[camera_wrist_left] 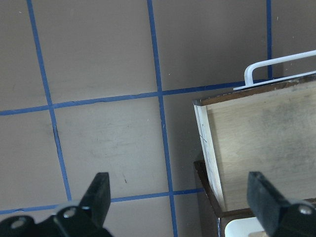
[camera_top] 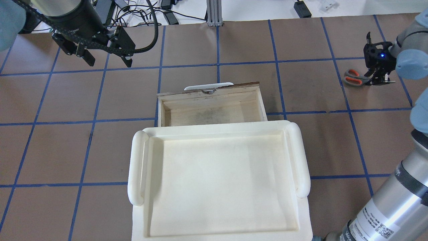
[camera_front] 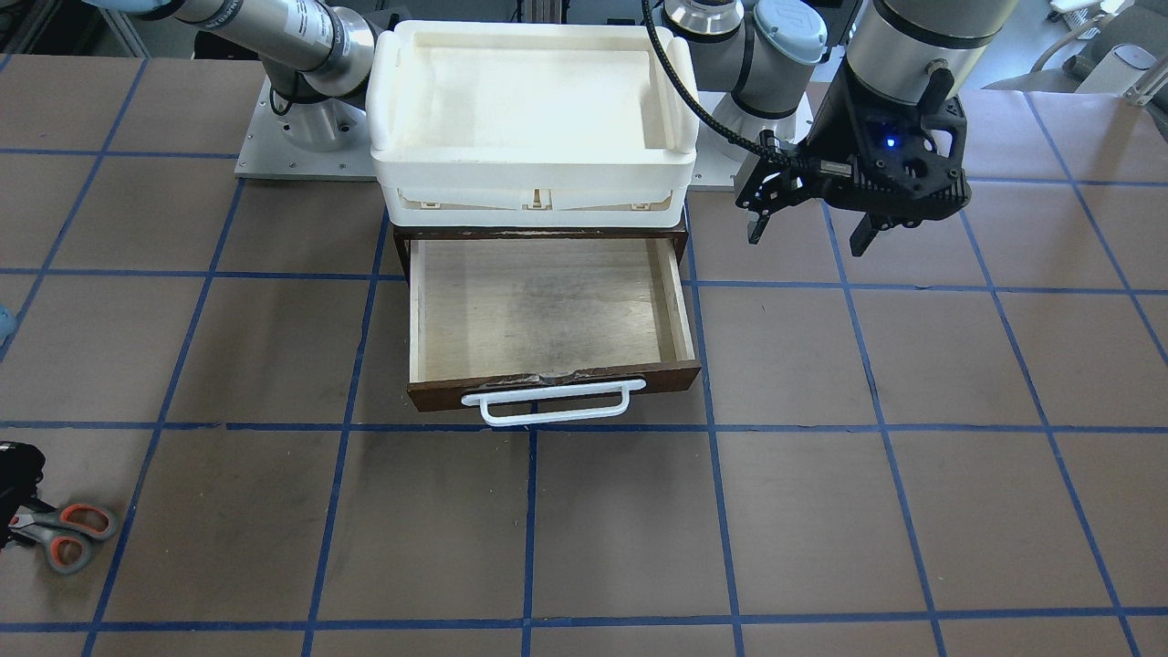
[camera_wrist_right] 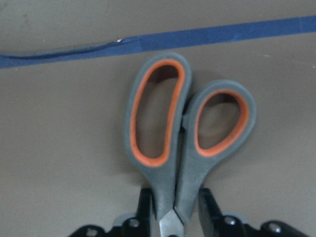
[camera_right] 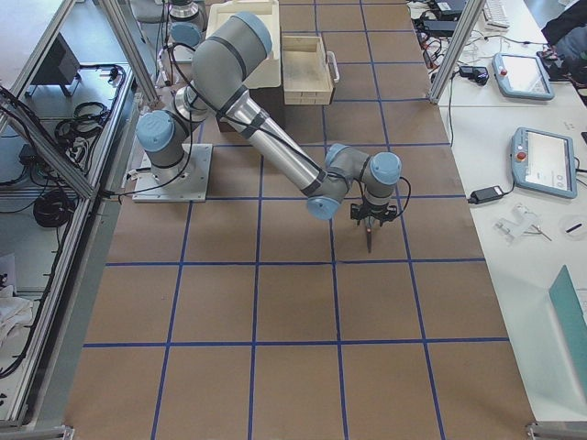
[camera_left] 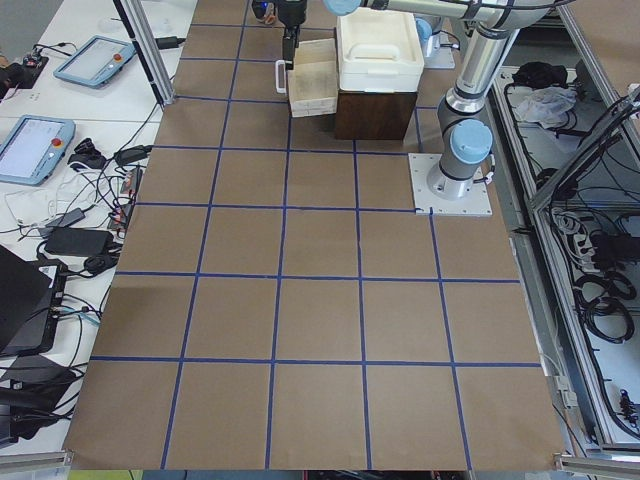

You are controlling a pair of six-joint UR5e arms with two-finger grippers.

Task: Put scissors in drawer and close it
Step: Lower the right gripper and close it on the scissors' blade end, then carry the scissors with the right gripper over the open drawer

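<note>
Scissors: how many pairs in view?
1. The scissors are far to the robot's right of the open drawer, between the closing fingers of the right claw. The drawer is empty; none look hidden.

Bright even overhead light, soft shadows, pics sharp (right wrist cam slightly blurry).

Seen from overhead, the drawer (camera_top: pixel 214 115) stands pulled out at 12 o'clock of the white tray (camera_top: pixel 137 167), its interior open from above, the tray's rim overhanging its rear. Open table (camera_top: pixel 301 93) runs from the drawer toward 3 o'clock, as far as the scissors (camera_top: pixel 353 77).
</note>
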